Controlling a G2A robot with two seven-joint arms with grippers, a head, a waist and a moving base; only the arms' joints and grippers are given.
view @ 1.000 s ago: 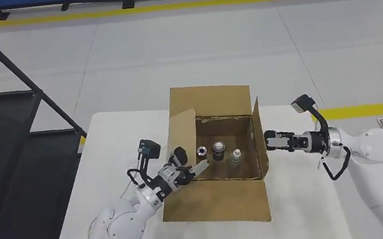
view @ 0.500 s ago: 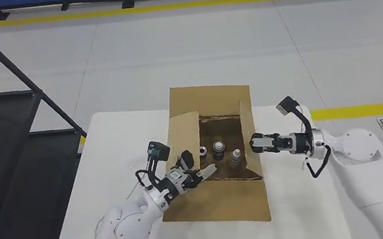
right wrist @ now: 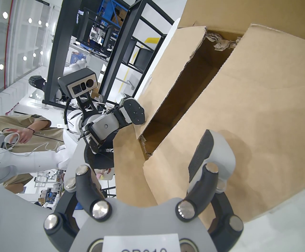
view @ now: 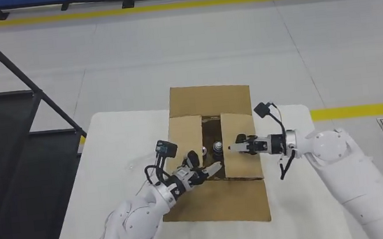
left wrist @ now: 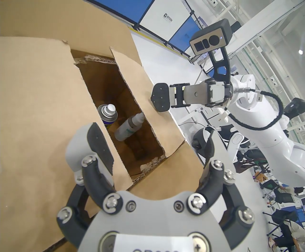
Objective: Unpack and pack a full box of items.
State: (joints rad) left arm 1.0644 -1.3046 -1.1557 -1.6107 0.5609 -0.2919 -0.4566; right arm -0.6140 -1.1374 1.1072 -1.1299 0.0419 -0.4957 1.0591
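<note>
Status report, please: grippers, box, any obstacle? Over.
Both open: left gripper at left flap, right gripper at right flap. Side flaps of box partly folded in, can and bottle inside. Nothing seen in the way.

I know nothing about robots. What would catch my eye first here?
A cardboard box sits on the white table, with a robot arm on either side: the left gripper and right gripper, both open, each at a half-folded side flap. Through the gap between the flaps, a spray can and a small bottle show inside.
</note>
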